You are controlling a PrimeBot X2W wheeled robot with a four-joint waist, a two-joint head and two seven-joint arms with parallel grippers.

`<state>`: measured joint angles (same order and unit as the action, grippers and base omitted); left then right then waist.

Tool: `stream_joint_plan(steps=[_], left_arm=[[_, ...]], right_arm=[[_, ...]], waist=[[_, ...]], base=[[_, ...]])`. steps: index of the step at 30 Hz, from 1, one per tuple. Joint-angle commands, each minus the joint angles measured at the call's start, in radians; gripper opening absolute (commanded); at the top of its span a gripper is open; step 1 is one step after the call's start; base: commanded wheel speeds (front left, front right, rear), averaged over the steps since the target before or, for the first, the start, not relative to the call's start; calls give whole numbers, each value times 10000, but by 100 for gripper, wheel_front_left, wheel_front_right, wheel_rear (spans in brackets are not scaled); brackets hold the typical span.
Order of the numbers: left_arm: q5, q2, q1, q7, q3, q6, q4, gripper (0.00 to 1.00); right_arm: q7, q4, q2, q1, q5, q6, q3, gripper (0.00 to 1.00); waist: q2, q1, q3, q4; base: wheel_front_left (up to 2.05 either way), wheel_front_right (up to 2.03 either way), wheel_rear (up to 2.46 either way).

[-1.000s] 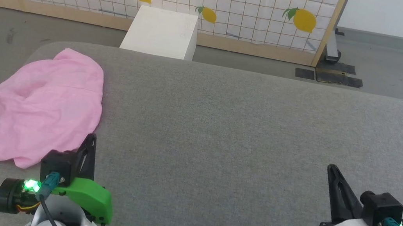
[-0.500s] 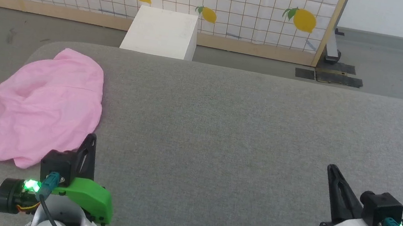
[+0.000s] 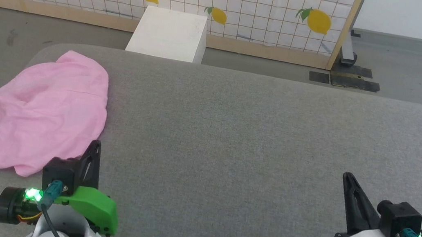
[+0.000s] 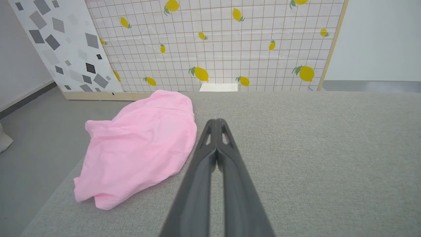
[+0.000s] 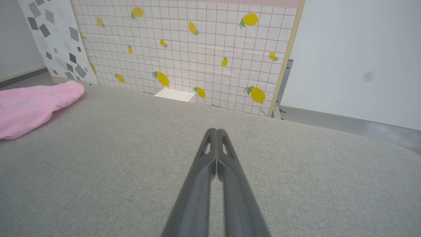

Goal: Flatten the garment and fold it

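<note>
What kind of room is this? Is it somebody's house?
Probably a robot practice room, not a house. The lemon wall is just a standing board with a wooden edge, the floor is plain grey, and a pink garment lies on a grey cloth-covered table.

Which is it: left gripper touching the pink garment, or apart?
Apart. Left wrist view shows a strip of grey surface between the left gripper and the garment edge.

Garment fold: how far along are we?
Done: nothing; the garment lies crumpled and unfolded at the left end of the grey surface. In hand: nothing; the left gripper is shut and empty beside its near edge, the right gripper shut, far off. Left: grasp, flatten, fold.
</note>
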<state>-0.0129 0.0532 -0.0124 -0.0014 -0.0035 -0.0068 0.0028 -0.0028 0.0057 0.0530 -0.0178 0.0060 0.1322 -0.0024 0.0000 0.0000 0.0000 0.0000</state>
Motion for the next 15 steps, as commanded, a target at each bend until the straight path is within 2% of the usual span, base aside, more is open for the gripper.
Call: stream_joint_plan(steps=[1,2,3,15], left_arm=[[129,-30,124,14,35,68,-28,0],[129,-30,124,14,35,68,-28,0],[-2,0,0,-2,-2,0,0,100],[-195,0,-98,-173,-197,74,156,100]], right_arm=[[28,-57,-28,178,-60,-15,24,0],[28,-57,-28,178,-60,-15,24,0],[-2,0,0,1,2,0,0,100],[-172,72,2,36,69,-1,-45,100]], waist=[[0,0,0,0],[0,0,0,0],[0,0,0,0],[0,0,7,0]], base=[[0,0,0],[0,0,0],[0,0,0],[0,0,0]])
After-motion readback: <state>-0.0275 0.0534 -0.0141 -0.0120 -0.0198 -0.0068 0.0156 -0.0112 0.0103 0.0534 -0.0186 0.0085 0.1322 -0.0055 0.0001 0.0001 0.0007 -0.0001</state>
